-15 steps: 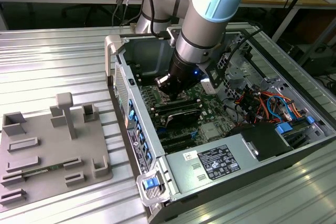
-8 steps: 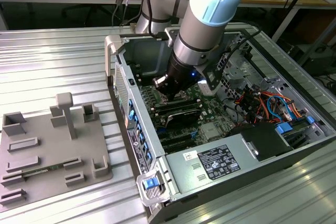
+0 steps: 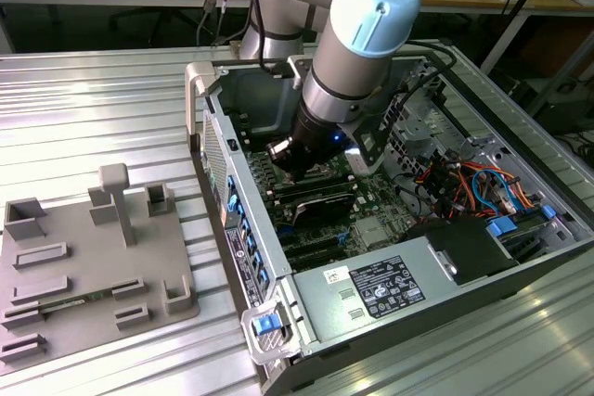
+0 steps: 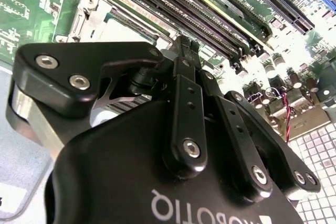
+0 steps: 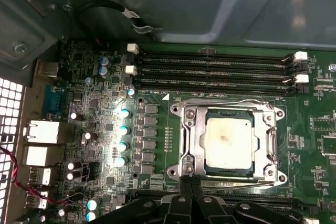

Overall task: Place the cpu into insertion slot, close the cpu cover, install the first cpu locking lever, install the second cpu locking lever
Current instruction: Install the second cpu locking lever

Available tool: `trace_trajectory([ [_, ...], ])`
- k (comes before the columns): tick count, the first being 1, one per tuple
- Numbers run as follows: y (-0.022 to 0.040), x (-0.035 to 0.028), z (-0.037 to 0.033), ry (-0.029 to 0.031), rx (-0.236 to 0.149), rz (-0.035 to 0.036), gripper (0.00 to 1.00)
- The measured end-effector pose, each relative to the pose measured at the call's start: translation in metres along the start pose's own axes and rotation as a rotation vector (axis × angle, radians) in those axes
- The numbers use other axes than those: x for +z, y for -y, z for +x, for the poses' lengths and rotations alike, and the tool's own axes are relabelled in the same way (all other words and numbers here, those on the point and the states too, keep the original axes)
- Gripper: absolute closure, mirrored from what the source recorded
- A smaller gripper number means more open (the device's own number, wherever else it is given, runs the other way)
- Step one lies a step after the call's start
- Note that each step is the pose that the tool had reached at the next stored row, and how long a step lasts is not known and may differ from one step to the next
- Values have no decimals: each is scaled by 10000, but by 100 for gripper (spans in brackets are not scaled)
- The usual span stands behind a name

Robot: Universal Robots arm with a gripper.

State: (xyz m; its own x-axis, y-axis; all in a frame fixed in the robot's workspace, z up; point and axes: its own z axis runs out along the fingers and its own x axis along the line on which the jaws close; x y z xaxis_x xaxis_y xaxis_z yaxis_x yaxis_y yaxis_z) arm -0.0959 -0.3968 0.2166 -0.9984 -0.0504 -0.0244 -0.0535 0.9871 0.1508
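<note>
Bright, even light; blurred close-ups.

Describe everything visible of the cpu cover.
In the first wrist view the cpu cover is a thin silvery metal frame with a large square window, lying flat and closed on the insertion slot in the green circuit board. The cpu, pale and dull-topped with a small dark spot, shows through the window. Thin wire levers run along the frame's edges. The gripper sits right at one edge, jaws together; contact cannot be told.

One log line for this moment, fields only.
cpu: seated in insertion slot | cpu cover: closed over it | hand: shut, empty, at the socket's edge
</note>
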Motion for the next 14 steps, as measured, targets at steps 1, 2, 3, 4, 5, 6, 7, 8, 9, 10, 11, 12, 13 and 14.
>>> trace_trajectory([
  [1,1,5,5,0,1,-38,89],
  [2,0,10,12,2,3,-84,89],
  [3,1,15,19,2,3,-128,89],
  [4,2,22,22,3,3,-150,89],
  [5,4,29,25,2,3,-162,89],
  [6,5,37,26,-3,3,-168,89],
  [7,7,48,28,-16,7,-174,89],
  [8,9,60,28,-29,11,-174,89],
  [9,10,63,28,-34,11,-180,89],
  [10,11,68,28,-38,11,-214,89],
  [11,12,72,28,-35,11,-276,89],
  [12,12,75,28,-32,12,-331,89],
  [13,13,80,28,-28,14,-417,89],
  [14,13,85,28,-25,15,-471,89],
])
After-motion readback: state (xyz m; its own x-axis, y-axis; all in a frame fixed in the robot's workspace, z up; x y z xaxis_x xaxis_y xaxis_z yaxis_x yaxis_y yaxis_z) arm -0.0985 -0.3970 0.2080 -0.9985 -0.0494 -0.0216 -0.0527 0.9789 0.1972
